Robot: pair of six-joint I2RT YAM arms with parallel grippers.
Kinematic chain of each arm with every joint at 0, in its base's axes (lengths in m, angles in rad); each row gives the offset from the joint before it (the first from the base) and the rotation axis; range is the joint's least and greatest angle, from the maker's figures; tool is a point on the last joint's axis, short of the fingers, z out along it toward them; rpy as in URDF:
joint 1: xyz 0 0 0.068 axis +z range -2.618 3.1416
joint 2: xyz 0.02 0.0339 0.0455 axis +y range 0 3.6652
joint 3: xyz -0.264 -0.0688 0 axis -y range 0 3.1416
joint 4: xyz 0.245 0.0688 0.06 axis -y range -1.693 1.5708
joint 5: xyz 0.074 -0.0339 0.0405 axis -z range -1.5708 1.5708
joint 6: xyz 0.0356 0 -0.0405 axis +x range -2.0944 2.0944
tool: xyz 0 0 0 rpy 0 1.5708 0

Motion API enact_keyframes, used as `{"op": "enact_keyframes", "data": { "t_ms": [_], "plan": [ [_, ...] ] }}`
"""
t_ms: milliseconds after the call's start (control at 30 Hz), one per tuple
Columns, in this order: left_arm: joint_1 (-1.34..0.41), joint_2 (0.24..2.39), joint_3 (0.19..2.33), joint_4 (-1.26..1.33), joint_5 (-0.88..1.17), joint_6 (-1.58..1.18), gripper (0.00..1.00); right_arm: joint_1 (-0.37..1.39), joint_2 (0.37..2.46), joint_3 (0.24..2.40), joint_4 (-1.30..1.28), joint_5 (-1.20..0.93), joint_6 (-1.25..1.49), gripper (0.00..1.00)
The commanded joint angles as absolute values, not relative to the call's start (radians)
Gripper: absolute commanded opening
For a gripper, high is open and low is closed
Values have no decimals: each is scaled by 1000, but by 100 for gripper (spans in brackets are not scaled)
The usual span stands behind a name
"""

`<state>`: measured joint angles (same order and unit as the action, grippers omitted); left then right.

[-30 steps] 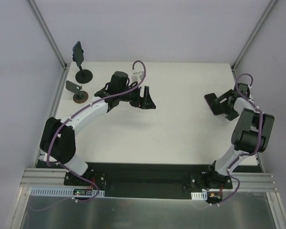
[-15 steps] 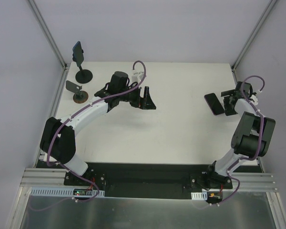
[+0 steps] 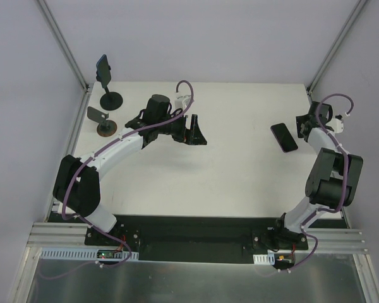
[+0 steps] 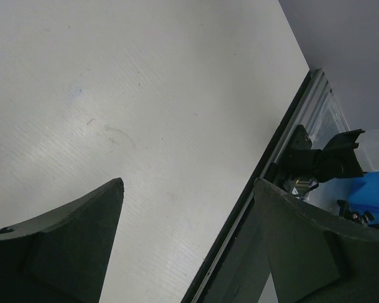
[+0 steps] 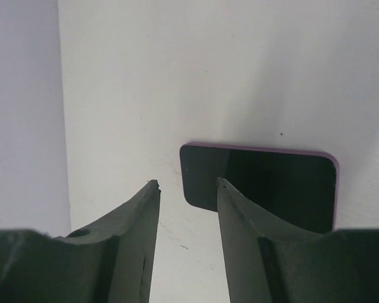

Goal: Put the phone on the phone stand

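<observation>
The phone [image 3: 102, 65], dark with a bluish edge, sits upright in the clamp head of the all-black phone stand [image 3: 111, 100] at the far left corner. My left gripper [image 3: 196, 129] hovers over the table's far middle, well right of the stand. In the left wrist view the left gripper [image 4: 189, 182] is open with only bare table between the fingers. My right gripper [image 3: 301, 128] is at the right edge. In the right wrist view the right gripper [image 5: 187, 183] has a narrow gap and holds nothing.
A black phone with a reddish-pink rim [image 3: 283, 137] lies flat on the table just left of the right gripper; its corner [image 5: 259, 186] shows past the fingertips. A brown-based stand with a grey plate [image 3: 105, 128] stands near the black stand. The table's metal edge [image 4: 284, 145] shows in the left wrist view.
The right gripper has risen and moved a little toward the far side, near the pink-rimmed phone, which still lies flat on the table. Its jaws have narrowed. The left arm has not moved.
</observation>
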<state>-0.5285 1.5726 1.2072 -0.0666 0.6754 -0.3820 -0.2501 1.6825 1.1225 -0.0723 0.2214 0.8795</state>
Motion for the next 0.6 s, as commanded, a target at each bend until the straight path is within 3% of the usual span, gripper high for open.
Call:
{"op": "enact_keyframes", "data": {
  "t_ms": [0,167,300,567],
  "plan": [
    [-526,1580,1223,-63,701,-388,82,-215,1732,1184,-11,239,954,43],
    [-526,1594,1223,-63,703,-390,82,-175,1837,1294,-78,349,977,41],
    [-526,1595,1224,-63,703,-388,82,-178,1914,1379,-100,386,936,33],
    [-525,1605,1226,-63,709,-391,82,-193,1997,1448,-178,404,904,31]
  ]
}}
